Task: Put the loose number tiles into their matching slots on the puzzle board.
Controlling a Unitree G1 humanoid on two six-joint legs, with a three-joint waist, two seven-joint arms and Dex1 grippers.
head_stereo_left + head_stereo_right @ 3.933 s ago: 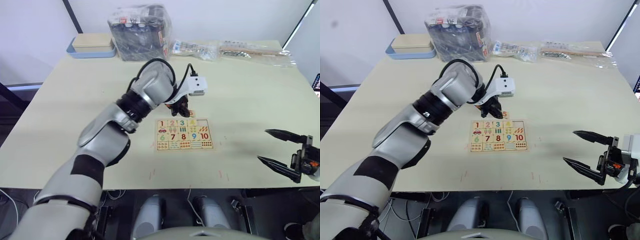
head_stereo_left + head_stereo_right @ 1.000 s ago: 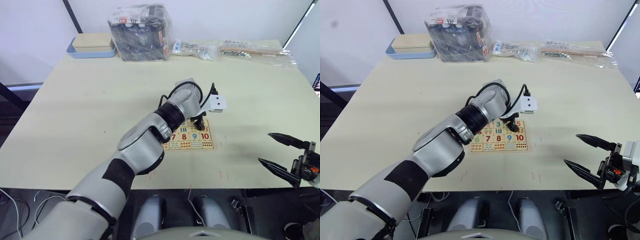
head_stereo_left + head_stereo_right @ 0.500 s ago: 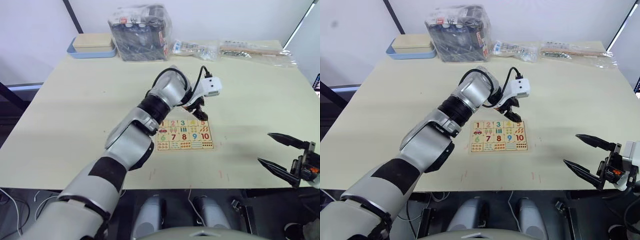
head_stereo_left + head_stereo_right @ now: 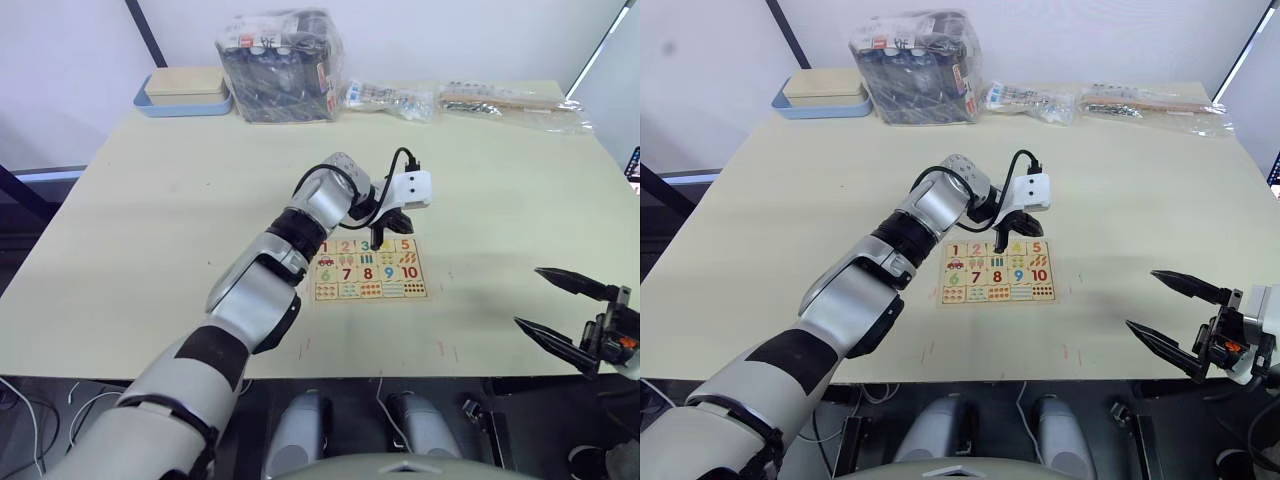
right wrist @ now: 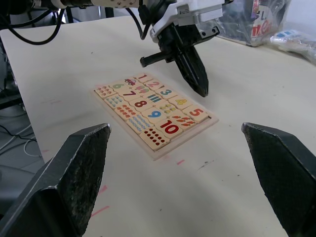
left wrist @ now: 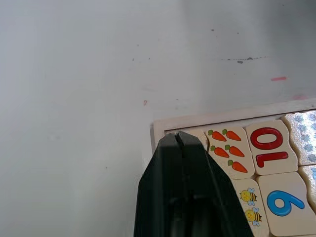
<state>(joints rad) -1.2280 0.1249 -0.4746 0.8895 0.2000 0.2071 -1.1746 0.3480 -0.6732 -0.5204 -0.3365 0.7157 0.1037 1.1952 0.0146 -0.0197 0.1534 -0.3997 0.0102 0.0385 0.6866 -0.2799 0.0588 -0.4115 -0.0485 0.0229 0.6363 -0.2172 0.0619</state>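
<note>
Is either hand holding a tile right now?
No. The left hand is shut and empty above the puzzle board; the right hand is open and empty.

Puzzle board point(image 4: 367, 268) at table point(image 4: 150, 230) centre, near front edge. Tiles 1-5 point(image 4: 365, 246) in board's back row, 6-10 in row in front. Left gripper point(image 5: 200, 89) above board's back edge. Right gripper point(image 4: 560, 310) off board's right, over table's right side. Tray point(image 4: 183, 95), bags point(image 4: 283, 63) along back edge.
</note>
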